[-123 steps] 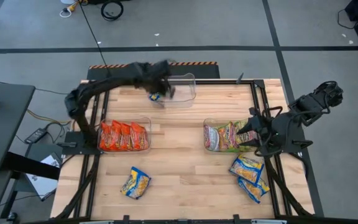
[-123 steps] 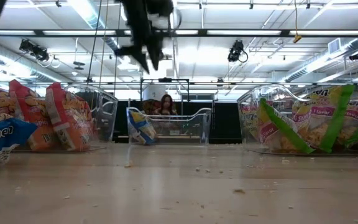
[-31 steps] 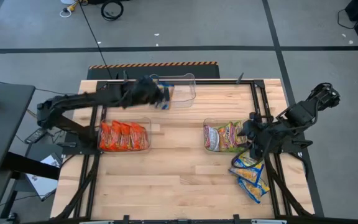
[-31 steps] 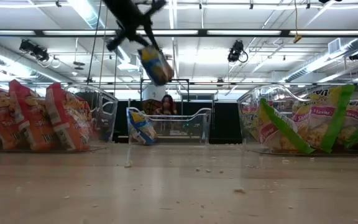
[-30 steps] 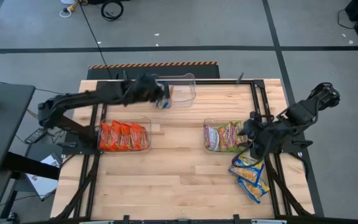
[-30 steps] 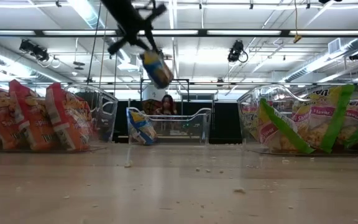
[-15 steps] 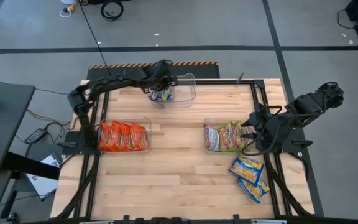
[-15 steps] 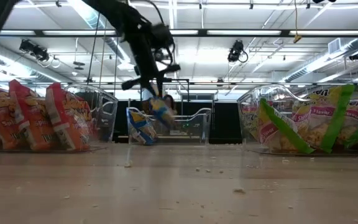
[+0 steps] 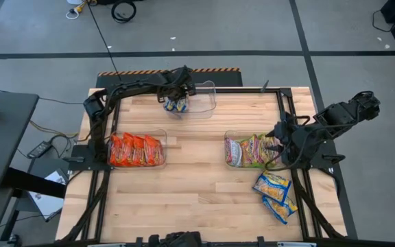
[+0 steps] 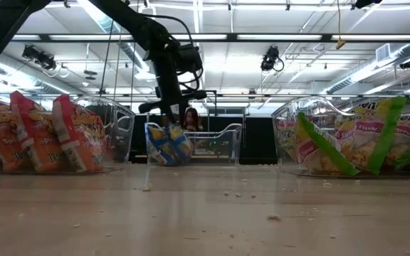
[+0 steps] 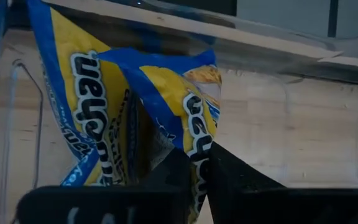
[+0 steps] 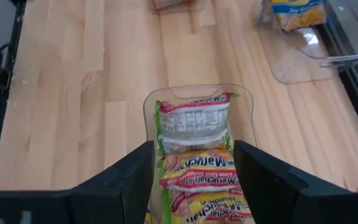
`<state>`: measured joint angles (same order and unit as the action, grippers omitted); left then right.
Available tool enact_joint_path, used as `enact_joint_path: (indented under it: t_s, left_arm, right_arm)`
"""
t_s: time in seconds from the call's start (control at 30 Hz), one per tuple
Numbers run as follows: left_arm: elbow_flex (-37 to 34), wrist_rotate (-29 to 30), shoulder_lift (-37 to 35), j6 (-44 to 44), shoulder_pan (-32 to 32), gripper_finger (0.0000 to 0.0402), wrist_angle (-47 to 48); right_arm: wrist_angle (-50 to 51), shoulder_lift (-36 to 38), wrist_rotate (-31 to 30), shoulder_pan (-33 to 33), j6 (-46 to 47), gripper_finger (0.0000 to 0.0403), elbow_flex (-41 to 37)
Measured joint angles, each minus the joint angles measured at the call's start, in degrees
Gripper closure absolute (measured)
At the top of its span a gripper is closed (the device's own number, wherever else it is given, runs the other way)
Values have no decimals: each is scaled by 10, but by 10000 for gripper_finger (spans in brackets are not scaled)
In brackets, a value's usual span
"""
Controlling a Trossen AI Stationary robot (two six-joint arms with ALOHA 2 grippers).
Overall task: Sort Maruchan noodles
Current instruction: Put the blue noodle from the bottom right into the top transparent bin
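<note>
The left gripper [image 9: 178, 96] reaches into the far clear bin [image 9: 208, 92], fingers narrow around a blue-and-yellow Maruchan packet [image 11: 194, 118] beside another inside. The right gripper [image 9: 274, 145] hovers wide open over the green-edged packets [image 12: 194, 155] in their bin.

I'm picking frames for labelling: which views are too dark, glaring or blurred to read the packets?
High view: even light, but the blue-and-yellow packets are tiny. Low view: bright ceiling lights behind, so the left arm is a silhouette and the near tabletop is soft. Left wrist view: dim, packet lettering close and readable, the left hand black. Right wrist view: clear; print on the green-edged packets legible.
</note>
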<state>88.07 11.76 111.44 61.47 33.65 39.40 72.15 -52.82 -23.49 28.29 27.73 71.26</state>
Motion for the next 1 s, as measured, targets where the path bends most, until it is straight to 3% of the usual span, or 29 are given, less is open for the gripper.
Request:
enact_joint_path:
  t_s: [0.4, 0.63, 0.8, 1.0]
  left_arm:
    - [4, -5, -6, -17, -1, 251, 2]
    - [74, -9, -30, -115, -10, 237, 44]
    - [97, 0, -83, -227, -61, 237, 61]
    - [97, 35, -158, -307, -172, 237, 102]
  right_arm:
    - [23, 1, 54, 0, -20, 171, 0]
    - [22, -10, 72, 11, -29, 172, -6]
    - [22, -63, 148, 28, -31, 176, -41]
    - [-4, -161, 246, 96, 63, 185, -46]
